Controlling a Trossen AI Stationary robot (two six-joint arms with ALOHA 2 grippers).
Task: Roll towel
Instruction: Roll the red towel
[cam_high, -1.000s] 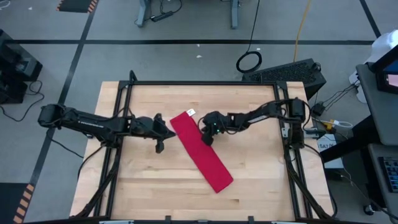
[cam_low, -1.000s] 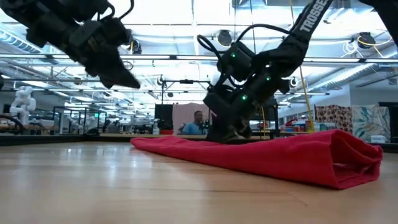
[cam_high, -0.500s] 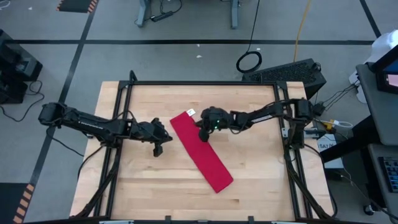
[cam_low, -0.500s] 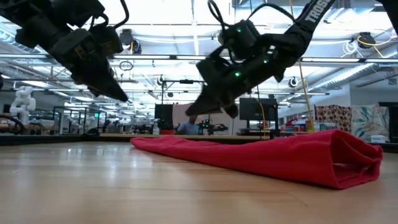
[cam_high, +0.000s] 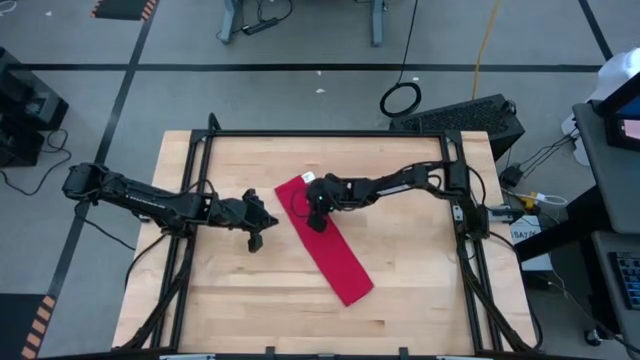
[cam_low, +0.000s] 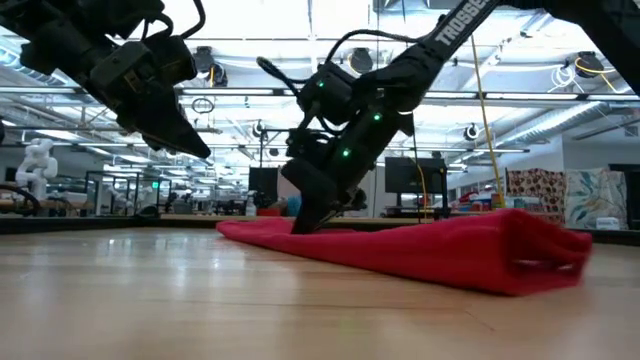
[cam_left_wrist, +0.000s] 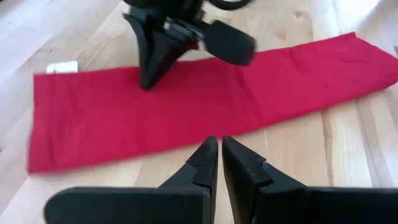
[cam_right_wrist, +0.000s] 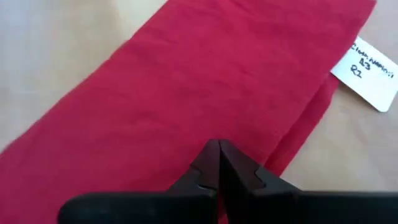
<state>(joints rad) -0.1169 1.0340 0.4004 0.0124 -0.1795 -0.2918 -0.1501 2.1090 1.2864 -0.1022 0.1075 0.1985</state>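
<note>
The red towel (cam_high: 328, 245) lies flat on the table, folded into a long narrow strip that runs slantwise from far left to near right. Its white tag (cam_high: 308, 177) is at the far end and also shows in the right wrist view (cam_right_wrist: 367, 74). My right gripper (cam_right_wrist: 219, 144) is shut, with its tips down on the strip a little way in from the tag end (cam_low: 300, 228). My left gripper (cam_left_wrist: 217, 142) is shut and empty. It hovers above the table just left of the towel (cam_high: 254, 240). My right gripper presses its shut fingertips (cam_left_wrist: 147, 81) on the top face of the towel near its far end (cam_right_wrist: 186, 124), close to the strip's right edge. The fingers come from above, slanting down from the table's right. The towel lies flat on the table under them.
The wooden tabletop (cam_high: 220, 290) is bordered by a black frame (cam_high: 320, 134). Bare wood lies left of and in front of the towel. The room beyond the table shows in the low view.
My right gripper has risen off the towel's right edge, gone toward the table's left and the towel's far end, and come down again with its tips on the strip. It has stayed shut. The towel still lies flat.
</note>
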